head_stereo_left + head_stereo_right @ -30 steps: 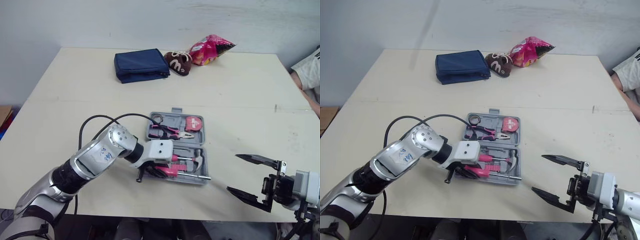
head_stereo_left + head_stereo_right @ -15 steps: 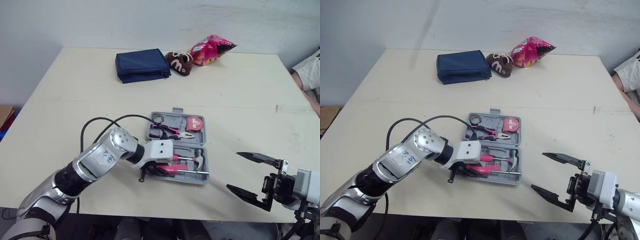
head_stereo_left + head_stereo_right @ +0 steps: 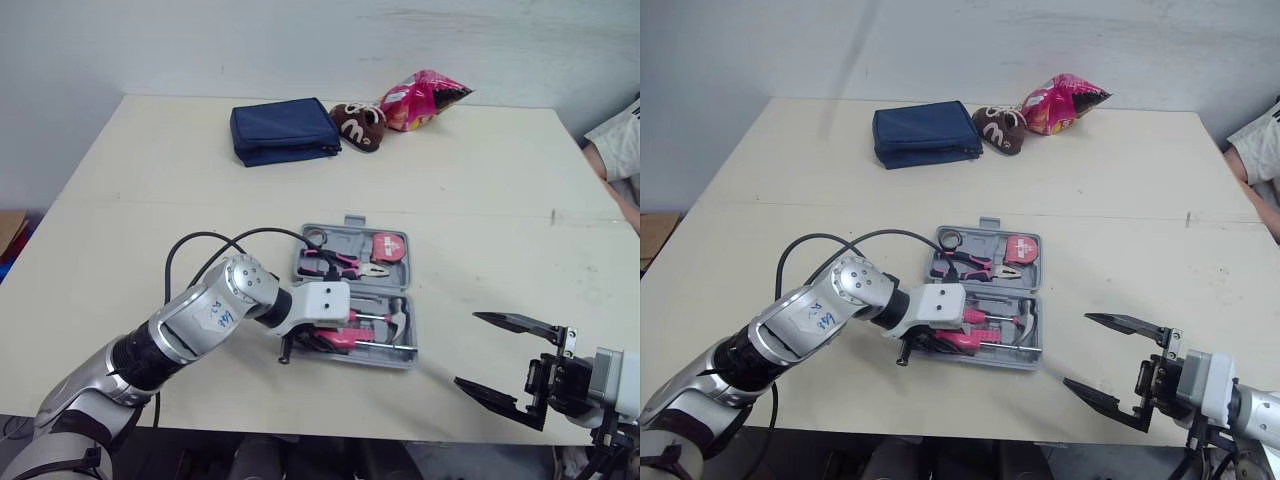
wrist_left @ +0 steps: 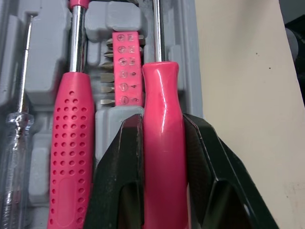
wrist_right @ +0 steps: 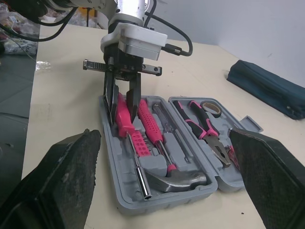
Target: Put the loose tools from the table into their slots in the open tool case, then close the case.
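Observation:
The grey tool case (image 3: 411, 330) lies open in the middle of the table. My left gripper (image 4: 162, 124) is shut on the smooth pink handle of a screwdriver (image 4: 162, 157), which lies along the case's front row beside the front wall. Its shaft (image 5: 138, 176) runs toward the hammer (image 5: 176, 179). Beside it lie the dotted pink-handled hammer (image 4: 69, 143), a bit holder (image 4: 125, 76) and a clear-handled screwdriver (image 4: 16, 143). Pliers (image 3: 345, 265), a tape measure (image 3: 388, 246) and a tape roll (image 3: 316, 236) sit in the far half. My right gripper (image 3: 466, 349) hangs open at the table's front right, holding nothing.
A navy pouch (image 3: 282, 130), a brown plush toy (image 3: 357, 122) and a pink snack bag (image 3: 420, 98) lie at the table's far side. A person's sleeve (image 3: 618, 140) shows at the right edge. A black cable (image 3: 200, 245) loops over my left arm.
My left gripper has shifted slightly right and settled the pink screwdriver lower into the case's front row. The right gripper has shifted a little.

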`<state>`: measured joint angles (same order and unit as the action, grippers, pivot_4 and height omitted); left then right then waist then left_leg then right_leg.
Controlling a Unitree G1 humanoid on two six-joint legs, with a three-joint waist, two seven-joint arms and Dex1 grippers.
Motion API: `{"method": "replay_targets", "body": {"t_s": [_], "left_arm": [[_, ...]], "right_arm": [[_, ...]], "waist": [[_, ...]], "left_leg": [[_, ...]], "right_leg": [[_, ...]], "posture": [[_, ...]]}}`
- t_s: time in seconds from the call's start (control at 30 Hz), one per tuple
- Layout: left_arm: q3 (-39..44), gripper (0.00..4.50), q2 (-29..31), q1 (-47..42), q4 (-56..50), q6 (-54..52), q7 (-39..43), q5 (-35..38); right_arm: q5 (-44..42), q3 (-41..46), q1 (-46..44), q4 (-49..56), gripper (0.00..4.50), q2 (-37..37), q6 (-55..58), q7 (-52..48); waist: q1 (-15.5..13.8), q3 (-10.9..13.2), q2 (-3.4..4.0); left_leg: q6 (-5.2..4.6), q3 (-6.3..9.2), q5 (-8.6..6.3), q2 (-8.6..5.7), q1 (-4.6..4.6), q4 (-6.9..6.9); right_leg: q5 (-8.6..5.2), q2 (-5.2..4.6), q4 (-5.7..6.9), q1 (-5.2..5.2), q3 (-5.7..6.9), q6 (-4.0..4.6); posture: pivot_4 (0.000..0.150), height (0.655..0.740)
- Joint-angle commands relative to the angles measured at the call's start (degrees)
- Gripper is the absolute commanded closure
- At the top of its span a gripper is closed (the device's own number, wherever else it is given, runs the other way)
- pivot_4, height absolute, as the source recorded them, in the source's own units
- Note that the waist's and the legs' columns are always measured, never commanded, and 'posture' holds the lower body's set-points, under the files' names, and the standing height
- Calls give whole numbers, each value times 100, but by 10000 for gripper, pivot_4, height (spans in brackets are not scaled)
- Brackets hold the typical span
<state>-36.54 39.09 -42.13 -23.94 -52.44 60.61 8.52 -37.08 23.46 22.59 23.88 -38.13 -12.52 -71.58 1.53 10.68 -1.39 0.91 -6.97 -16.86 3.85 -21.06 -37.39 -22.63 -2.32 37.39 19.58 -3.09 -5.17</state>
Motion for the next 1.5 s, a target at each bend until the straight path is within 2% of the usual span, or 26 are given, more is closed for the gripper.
{"method": "replay_targets", "body": {"t_s": [0.03,0.33,0.37,0.47,0.67,0.8,0.83,0.9,1.0,1.03,1.27,1.5], "left_arm": [[-123,39565,86,-4,-103,-76,38,-74],[-131,39565,156,28,-132,-46,72,-77],[-126,29243,157,26,-146,-32,90,-59],[99,17298,44,8,-145,273,89,22],[671,17298,82,109,-103,923,511,485],[1215,17298,-190,461,411,2222,569,655],[1385,22596,-301,570,538,2336,588,815],[1618,28682,-486,790,783,2827,703,988],[1608,41777,-571,1064,1118,3381,779,817],[1545,44257,-578,1134,1214,3494,775,718],[1154,44257,-635,1359,1664,3754,799,202],[883,44257,-541,1375,1888,3478,675,-332]], "right_arm": [[-106,188,35,154,0,5,-44,79],[-122,151,16,501,0,-77,195,390],[-122,151,11,524,0,-82,221,412],[-114,106,-88,577,0,-124,324,513],[-99,54,-257,588,0,-171,473,597],[-94,51,-296,593,0,-177,530,623],[-97,67,-284,580,0,-169,525,612],[-92,93,-245,526,0,-141,482,570],[-75,121,-166,419,0,-83,372,490],[-72,132,-136,386,0,-63,330,465],[-61,196,32,113,0,60,17,223],[-22,128,0,82,0,62,-19,259]], "waist": [[0,0,0],[4,0,0],[4,0,0],[-3,0,0],[-3,0,0],[1,0,0],[-1,0,0],[-1,0,0],[-1,0,0],[2,0,0],[2,0,0],[2,-2,0]], "left_leg": [[0,0,0,0,0,0],[0,0,0,1,1,0],[0,0,0,1,1,0],[0,0,0,-1,1,0],[0,1,1,0,-2,0],[0,0,1,-1,-2,-2],[-1,-1,1,-1,-1,-3],[-1,1,2,-1,-4,-5],[-2,1,1,-1,-4,-3],[-2,1,1,-1,-4,-2],[-4,0,0,-2,-3,-3],[-5,0,-1,-2,2,-2]], "right_leg": [[0,0,0,0,0,0],[0,0,1,0,0,0],[0,1,1,0,0,0],[0,-1,0,0,0,0],[0,0,1,3,1,0],[0,-1,1,2,1,0],[1,-1,2,2,1,-1],[1,-1,3,2,2,-1],[1,-2,1,2,3,-2],[1,-1,0,2,3,-1],[1,-2,1,1,3,-3],[2,-4,1,-4,3,-3]], "posture": [[1500,7400],[1500,7400],[1500,7400],[1500,7400],[1500,7400],[1500,7400],[1500,7400],[1500,7400],[1500,7400],[1500,7400],[1500,7400],[1500,7400]]}}
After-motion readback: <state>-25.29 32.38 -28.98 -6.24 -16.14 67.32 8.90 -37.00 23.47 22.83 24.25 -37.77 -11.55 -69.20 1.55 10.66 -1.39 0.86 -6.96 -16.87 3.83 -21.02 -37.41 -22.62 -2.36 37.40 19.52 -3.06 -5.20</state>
